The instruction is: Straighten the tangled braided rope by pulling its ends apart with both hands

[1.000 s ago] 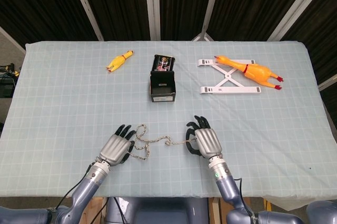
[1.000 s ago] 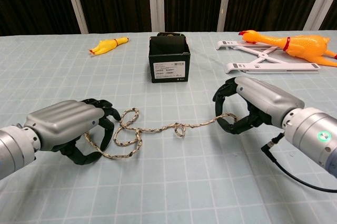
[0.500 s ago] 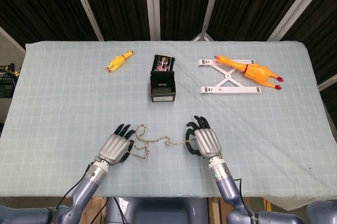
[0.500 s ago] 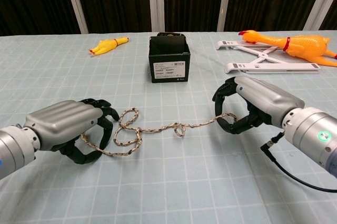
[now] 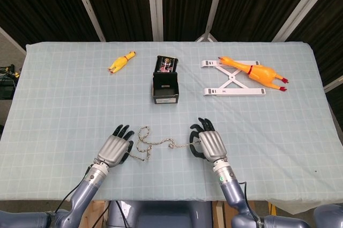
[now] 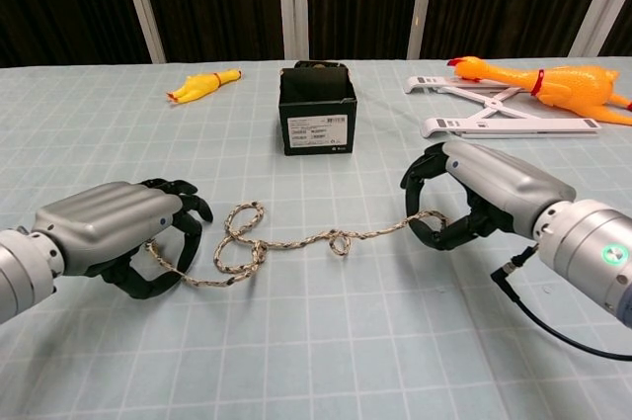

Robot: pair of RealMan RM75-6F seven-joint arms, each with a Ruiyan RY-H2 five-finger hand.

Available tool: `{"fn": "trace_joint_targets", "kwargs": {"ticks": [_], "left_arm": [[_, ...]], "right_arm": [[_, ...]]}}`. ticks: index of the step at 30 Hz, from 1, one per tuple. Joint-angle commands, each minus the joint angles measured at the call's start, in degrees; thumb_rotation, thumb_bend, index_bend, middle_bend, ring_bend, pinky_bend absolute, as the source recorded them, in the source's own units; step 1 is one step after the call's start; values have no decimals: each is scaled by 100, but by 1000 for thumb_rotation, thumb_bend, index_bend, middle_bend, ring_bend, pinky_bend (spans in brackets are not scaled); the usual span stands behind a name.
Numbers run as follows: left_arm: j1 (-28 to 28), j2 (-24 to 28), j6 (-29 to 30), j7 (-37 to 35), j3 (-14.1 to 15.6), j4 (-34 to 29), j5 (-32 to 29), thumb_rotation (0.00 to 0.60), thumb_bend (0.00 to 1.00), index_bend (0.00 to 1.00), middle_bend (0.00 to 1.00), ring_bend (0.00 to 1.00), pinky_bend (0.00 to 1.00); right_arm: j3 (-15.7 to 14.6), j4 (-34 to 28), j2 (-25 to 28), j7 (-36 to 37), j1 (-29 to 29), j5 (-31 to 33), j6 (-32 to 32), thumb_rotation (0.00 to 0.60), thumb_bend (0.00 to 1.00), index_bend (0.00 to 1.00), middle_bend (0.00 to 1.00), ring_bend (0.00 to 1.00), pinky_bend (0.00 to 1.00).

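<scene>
Grey-shelled hands on both ends of the braided rope — still looped and knotted in the middle.

Left hand curled round one end, right hand pinching the other, rope lying on the pale checked table cloth between them. Further back: black box straight behind, small yellow rubber chicken off left, white folding stand right with a bigger orange chicken resting on it.

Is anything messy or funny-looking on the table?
Yes: the braided rope between the left hand and right hand is still tangled, with loops near the left hand and a small knot-like curl in the middle.
</scene>
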Motion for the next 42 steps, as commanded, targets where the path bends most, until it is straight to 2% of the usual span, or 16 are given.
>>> {"fn": "trace_joint_targets", "kwargs": {"ticks": [1,9,19,30,42], "left_arm": [[2,40,29,-21,-19,-32,10,600,608,611,160,0,0],[-2,309,191,-129,-210,-336,3,600,609,612,160,0,0],[61,1070,427,-352,-397,-793,94,600,616,613,160,0,0],[348,1993,620,-971,-347,-848,242,600,619,617,164,0,0],[744,2718,808,-1809,-196,-753,517,600,619,619,168,0,0]], "right_arm": [[-1,-25,25,-4,-7,-3,9,600,487,618,285,46,0],[56,-128,196,3,-23,-14,54,600,487,618,285,46,0],[136,-320,691,137,-126,6,120,600,488,618,285,46,0],[155,-231,1283,322,-281,30,174,600,488,618,285,46,0],[288,-20,1907,680,-482,209,218,600,487,618,285,46,0]]}}
